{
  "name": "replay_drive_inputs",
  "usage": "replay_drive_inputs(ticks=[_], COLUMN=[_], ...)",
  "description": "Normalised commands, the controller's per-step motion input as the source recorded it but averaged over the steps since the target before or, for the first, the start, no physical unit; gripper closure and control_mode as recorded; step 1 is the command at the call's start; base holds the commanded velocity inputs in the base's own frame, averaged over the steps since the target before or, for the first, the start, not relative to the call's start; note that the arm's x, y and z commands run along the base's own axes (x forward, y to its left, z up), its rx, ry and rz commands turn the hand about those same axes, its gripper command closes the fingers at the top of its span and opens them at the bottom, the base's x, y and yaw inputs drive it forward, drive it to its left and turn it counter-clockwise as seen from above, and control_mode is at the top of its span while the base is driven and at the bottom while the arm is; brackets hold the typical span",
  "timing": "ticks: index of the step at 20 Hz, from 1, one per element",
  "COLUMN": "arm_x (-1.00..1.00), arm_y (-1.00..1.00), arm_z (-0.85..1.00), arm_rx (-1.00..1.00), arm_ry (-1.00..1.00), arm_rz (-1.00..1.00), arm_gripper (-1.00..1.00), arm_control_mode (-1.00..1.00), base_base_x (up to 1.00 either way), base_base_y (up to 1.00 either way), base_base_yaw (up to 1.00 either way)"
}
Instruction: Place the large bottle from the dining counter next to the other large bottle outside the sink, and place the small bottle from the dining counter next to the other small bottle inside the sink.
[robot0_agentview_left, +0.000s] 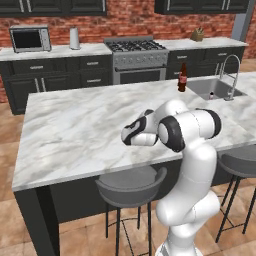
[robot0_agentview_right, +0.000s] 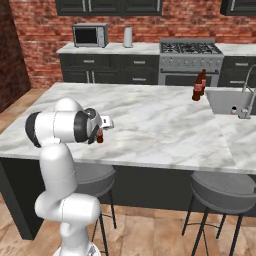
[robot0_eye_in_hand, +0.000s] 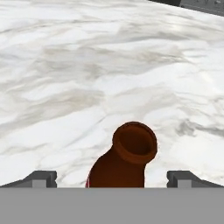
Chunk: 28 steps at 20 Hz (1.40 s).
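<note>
The tool (robot0_eye_in_hand: 112, 179) is spread wide, fingertips (robot0_eye_in_hand: 41, 178) standing apart on either side of a brown bottle (robot0_eye_in_hand: 124, 157) on the marble worktop (robot0_eye_in_hand: 87, 65) — nothing gripped. The other large bottle (robot0_agentview_left: 182, 78) stands upright just beside the sink (robot0_agentview_left: 212, 87).

The arm (robot0_agentview_left: 192, 165) at lower right of the left base view is glossy white, built of rounded, bulbous segments; dark black bands ring its joints; its hand (robot0_agentview_right: 102, 122) is white; two small dark grey finger tips (robot0_eye_in_hand: 41, 178).
</note>
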Motion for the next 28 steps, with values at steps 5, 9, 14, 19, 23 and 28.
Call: replay_drive_inputs(ticks=[5, 9, 14, 19, 23, 28], arm_x=[0.19, 0.19, 0.2, 0.03, 0.0, -0.44], arm_y=[0.0, 0.0, 0.0, 0.0, 0.06, 0.25], arm_z=[-0.06, -0.07, -0.07, 0.0, 0.01, 0.22], arm_rx=[0.0, 0.0, 0.0, 0.0, 0.0, -0.05], arm_ry=[0.0, 0.0, 0.0, -0.02, -0.03, -0.1], arm_rz=[0.0, 0.0, 0.0, 0.0, 0.0, 0.0], arm_gripper=[-1.0, -1.0, 1.0, 1.0, 1.0, 1.0], arm_control_mode=[-1.0, -1.0, -1.0, -1.0, -1.0, -1.0], base_base_x=[0.0, 0.0, 0.0, 0.0, 0.0, 0.0], base_base_y=[0.0, 0.0, 0.0, 0.0, 0.0, 0.0], base_base_yaw=[0.0, 0.0, 0.0, 0.0, 0.0, 0.0])
